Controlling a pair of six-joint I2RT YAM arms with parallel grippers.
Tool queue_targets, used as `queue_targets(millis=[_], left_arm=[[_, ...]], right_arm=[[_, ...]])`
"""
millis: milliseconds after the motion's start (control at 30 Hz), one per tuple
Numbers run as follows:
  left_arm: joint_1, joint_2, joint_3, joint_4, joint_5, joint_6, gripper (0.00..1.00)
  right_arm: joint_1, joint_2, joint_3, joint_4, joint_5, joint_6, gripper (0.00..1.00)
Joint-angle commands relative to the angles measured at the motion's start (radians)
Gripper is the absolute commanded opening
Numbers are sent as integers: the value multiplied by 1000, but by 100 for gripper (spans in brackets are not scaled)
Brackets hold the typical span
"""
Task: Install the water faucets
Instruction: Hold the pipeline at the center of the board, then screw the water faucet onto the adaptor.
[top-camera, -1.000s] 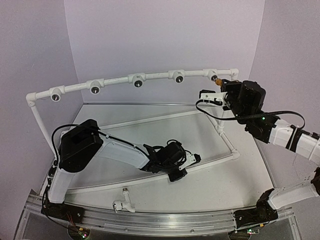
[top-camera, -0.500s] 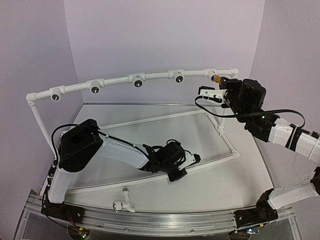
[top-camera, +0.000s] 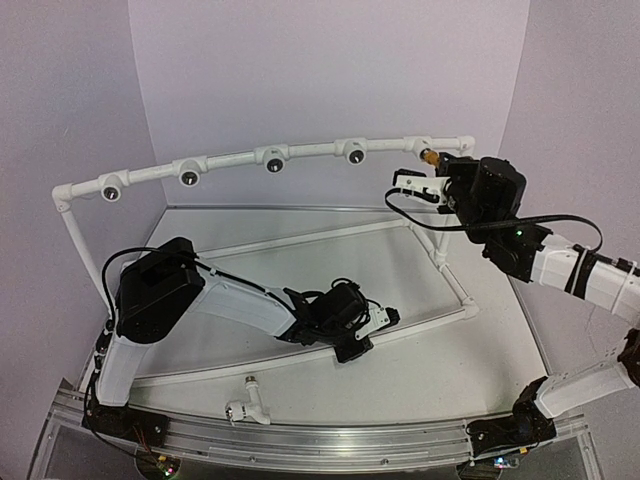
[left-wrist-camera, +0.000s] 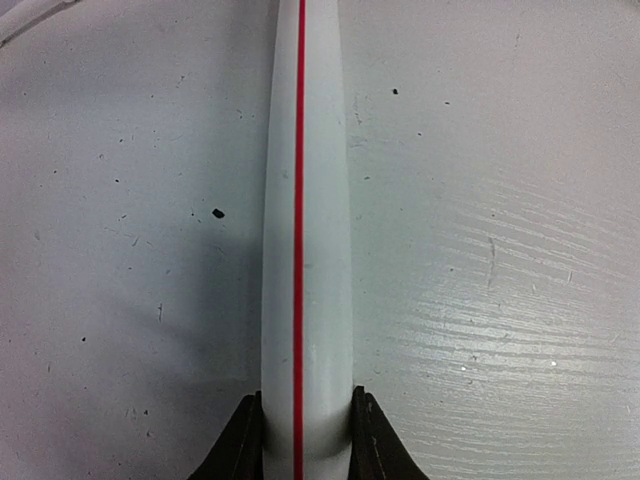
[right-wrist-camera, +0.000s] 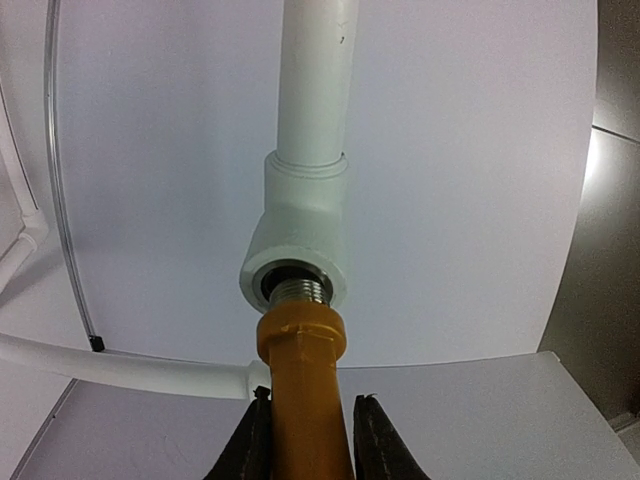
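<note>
My right gripper (right-wrist-camera: 305, 412) is shut on the yellow-orange water faucet (right-wrist-camera: 303, 365). The faucet's metal thread (right-wrist-camera: 300, 293) sits in the mouth of the white socket fitting (right-wrist-camera: 298, 235) at the right end of the raised pipe rail (top-camera: 300, 152). The top view shows this faucet (top-camera: 430, 158) and gripper (top-camera: 440, 168) at that end. A white water faucet (top-camera: 247, 405) lies loose on the table near the front rail. My left gripper (left-wrist-camera: 305, 405) is shut on a low white pipe with a red line (left-wrist-camera: 305, 200), lying on the table (top-camera: 385, 320).
The pipe frame carries several dark round sockets (top-camera: 275, 166) along its top rail, with upright posts at the left (top-camera: 85, 255) and right (top-camera: 437, 255). A metal rail (top-camera: 330, 440) runs along the table's near edge.
My right gripper has shifted slightly up and left with the yellow-orange faucet, its wrist turning a little at the socket. The left arm has not moved.
</note>
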Motion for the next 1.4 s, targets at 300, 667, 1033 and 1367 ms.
queue_targets(millis=[300,667,1033,1367], left_arm=[[-20,8,-47,-160,96,64,0],[-20,15,-42,-160,95,66,0],[-20,18,-42,-160,88,68,0],[-24,30,-42,-160,90,66,0]], right_arm=[[18,45,5,161,-11,30,0],[30,55,-42,184,15,45,0],[41,71,-72,222,38,66,0],[51,83,-9,237,65,152,0]])
